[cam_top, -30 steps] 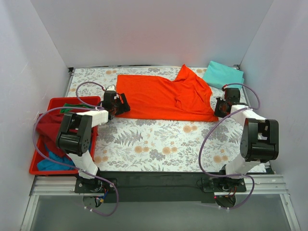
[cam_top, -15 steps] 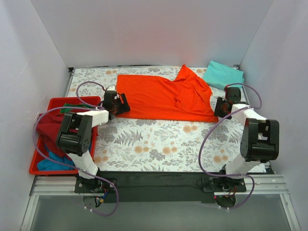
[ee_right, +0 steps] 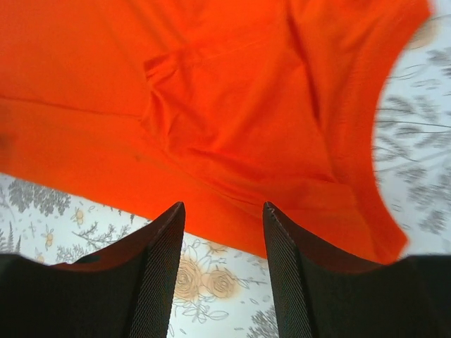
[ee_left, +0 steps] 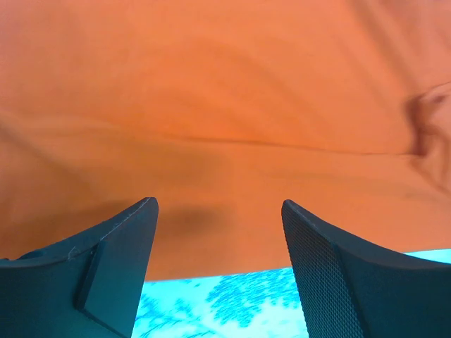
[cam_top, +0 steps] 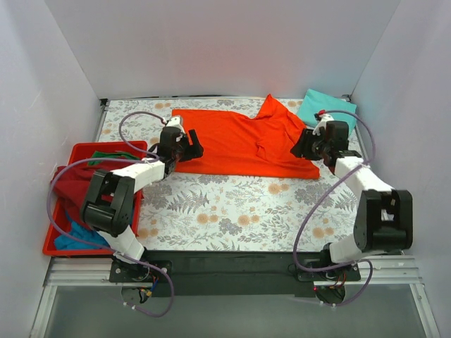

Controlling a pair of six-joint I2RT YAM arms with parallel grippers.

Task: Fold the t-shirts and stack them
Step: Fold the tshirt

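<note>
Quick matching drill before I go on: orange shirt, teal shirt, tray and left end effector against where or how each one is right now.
1. orange shirt
2. teal shirt
3. tray
4. left end effector

A. folded, far right corner
B. at the left edge
C. spread flat across the middle
D. open, at the orange shirt's left end

Pairs: 1-C, 2-A, 3-B, 4-D

open table (cam_top: 232,211) before the orange shirt (cam_top: 239,144); red tray (cam_top: 84,146) blocks the left
</note>
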